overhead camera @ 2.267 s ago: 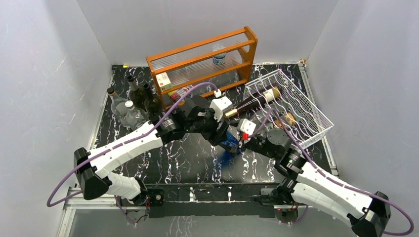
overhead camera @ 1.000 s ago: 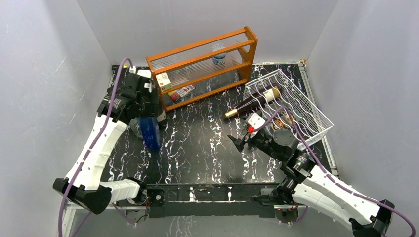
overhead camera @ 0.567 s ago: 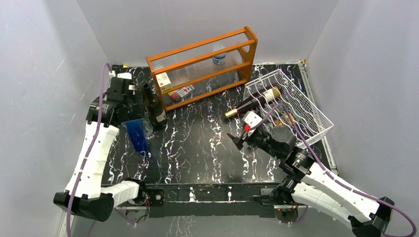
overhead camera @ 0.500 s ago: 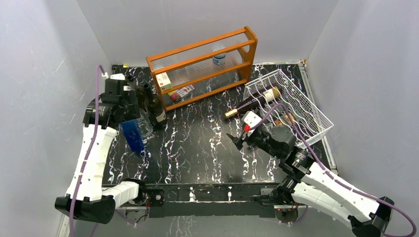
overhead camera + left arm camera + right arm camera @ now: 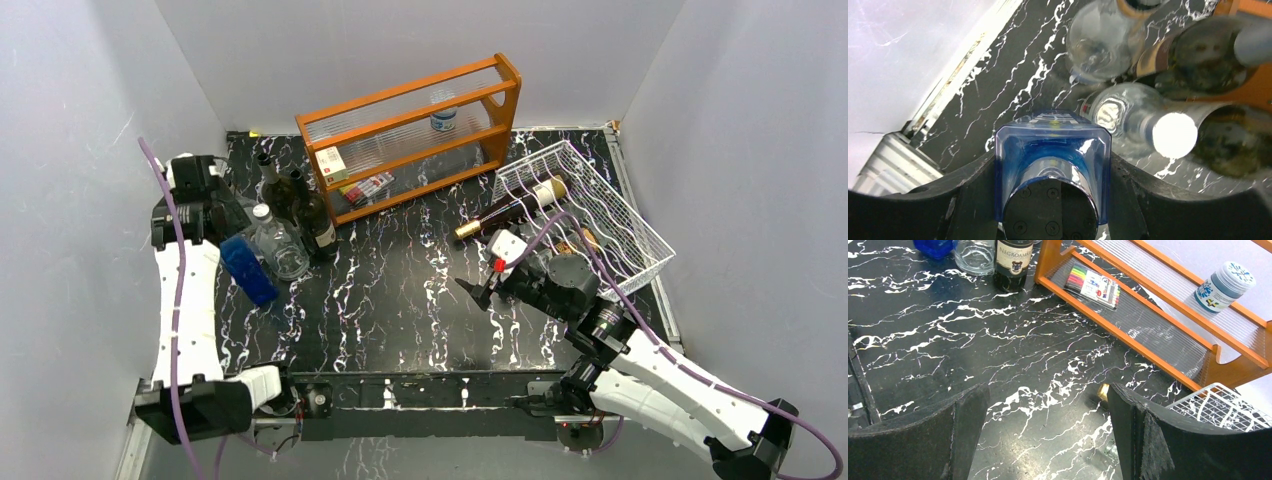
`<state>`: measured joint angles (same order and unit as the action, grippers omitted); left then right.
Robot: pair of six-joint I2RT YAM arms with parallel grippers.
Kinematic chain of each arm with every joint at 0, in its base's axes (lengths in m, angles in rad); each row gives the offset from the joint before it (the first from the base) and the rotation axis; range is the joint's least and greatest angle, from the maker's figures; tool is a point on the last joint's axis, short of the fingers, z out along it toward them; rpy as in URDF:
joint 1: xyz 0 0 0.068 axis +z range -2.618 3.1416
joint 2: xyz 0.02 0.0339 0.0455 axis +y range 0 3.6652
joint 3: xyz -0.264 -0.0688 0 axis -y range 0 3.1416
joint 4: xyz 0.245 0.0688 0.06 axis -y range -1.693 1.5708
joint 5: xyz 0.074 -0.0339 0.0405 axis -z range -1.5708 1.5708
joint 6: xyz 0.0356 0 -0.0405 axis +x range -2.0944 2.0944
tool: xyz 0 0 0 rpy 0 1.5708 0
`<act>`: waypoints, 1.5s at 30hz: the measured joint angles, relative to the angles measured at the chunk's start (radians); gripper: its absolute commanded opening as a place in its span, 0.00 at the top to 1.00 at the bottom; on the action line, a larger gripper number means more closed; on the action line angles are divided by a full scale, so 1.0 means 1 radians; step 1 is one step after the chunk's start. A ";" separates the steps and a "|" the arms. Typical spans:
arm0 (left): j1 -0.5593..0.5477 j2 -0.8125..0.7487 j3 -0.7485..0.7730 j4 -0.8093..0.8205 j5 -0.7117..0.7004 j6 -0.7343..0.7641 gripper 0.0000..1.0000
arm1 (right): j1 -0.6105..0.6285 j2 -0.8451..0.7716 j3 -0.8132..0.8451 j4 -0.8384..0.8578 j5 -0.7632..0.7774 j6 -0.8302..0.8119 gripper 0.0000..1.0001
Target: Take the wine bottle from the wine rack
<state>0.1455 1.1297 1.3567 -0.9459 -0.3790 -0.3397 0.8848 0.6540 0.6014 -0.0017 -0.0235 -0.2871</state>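
Over at the left edge of the worktop (image 5: 400,305), the left gripper (image 5: 1053,162) is clamped on the blue bottle (image 5: 247,269), fingers pressed to both flat sides. The bottle hangs tilted, just beside a clear glass bottle (image 5: 279,244) and the dark bottles (image 5: 312,215) clustered behind it. Whether its base touches the surface, I cannot tell. The right gripper (image 5: 476,290) hovers over the middle-right, jaws spread wide, nothing between them. At the far right corner sits the white wine rack (image 5: 628,228), tipped at an angle, with a dark gold-capped wine bottle (image 5: 505,211) lying in it, neck poking out past the rack's left rim.
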 measured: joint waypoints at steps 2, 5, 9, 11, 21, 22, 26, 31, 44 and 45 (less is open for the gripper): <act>0.030 0.044 0.024 0.019 0.026 -0.019 1.00 | 0.000 -0.002 0.000 0.000 -0.007 0.000 0.02; 0.053 0.095 0.040 0.062 0.051 -0.032 1.00 | 0.000 -0.011 0.000 -0.002 -0.011 0.001 0.02; 0.058 0.108 0.040 0.091 0.048 -0.023 1.00 | 0.000 -0.027 0.000 -0.002 -0.011 0.001 0.02; 0.058 0.108 0.041 0.097 0.045 -0.017 1.00 | 0.000 -0.027 0.000 0.001 -0.011 0.001 0.02; 0.058 0.111 0.004 0.172 0.051 0.019 0.90 | 0.000 0.000 0.000 0.003 -0.029 0.004 0.02; 0.058 0.109 -0.008 0.195 0.053 0.029 0.85 | 0.000 0.000 0.000 0.004 -0.030 0.004 0.02; 0.058 0.074 -0.062 0.265 0.060 0.049 0.52 | 0.000 0.001 0.000 0.004 -0.032 0.005 0.02; 0.058 0.058 -0.082 0.290 0.079 0.071 0.18 | 0.000 0.006 0.000 0.005 -0.033 0.008 0.02; 0.058 0.041 0.108 0.256 0.177 0.079 0.02 | 0.000 0.004 0.023 -0.009 -0.032 0.007 0.02; 0.057 0.034 0.135 0.256 0.202 0.079 0.02 | 0.000 -0.003 0.024 -0.020 -0.031 0.003 0.02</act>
<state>0.2024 1.1641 1.4918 -0.6899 -0.1768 -0.2607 0.8848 0.6506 0.6250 -0.0216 -0.0540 -0.2840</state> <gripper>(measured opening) 0.981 0.981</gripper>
